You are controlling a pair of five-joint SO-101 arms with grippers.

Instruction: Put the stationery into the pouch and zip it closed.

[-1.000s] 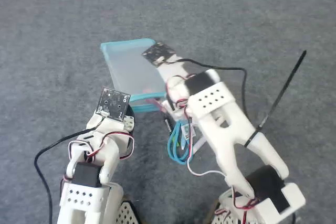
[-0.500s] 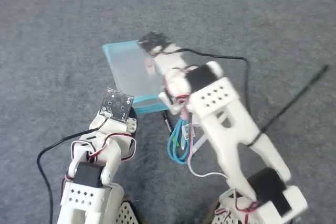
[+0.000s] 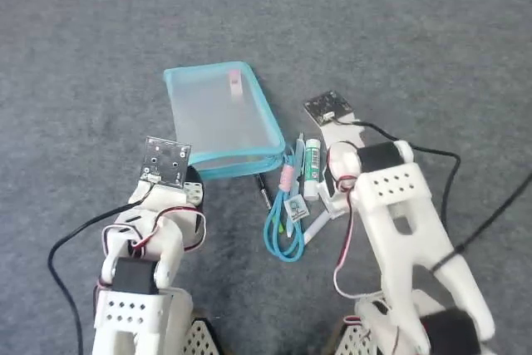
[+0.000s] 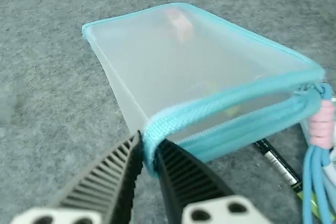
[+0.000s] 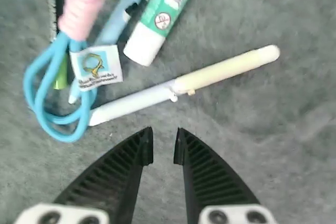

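A translucent pouch (image 3: pixel 218 118) with teal zip trim lies on the grey felt, with a small pink item (image 3: pixel 234 82) showing through its far end. My left gripper (image 4: pixel 149 153) is shut on the pouch's near corner (image 4: pixel 152 129), pinching the teal zip edge. To the pouch's right lie a green-and-white glue stick (image 3: pixel 312 168), a coiled blue cable (image 3: pixel 283 230) with a pink wrap, a white pen (image 5: pixel 184 85) and a black pen (image 3: pixel 264 191). My right gripper (image 5: pixel 163 132) hovers just short of the white pen, open by a narrow gap, holding nothing.
Grey felt (image 3: pixel 432 64) covers the whole table, with bare room to the far left, right and behind the pouch. A paper tag (image 5: pixel 94 66) hangs on the cable, and a light blue pen (image 5: pixel 131 3) lies beside the glue stick.
My right arm has pulled back from over the pouch and swung right, down beside the loose stationery. The pink item now lies in the pouch. The left arm has held its grip.
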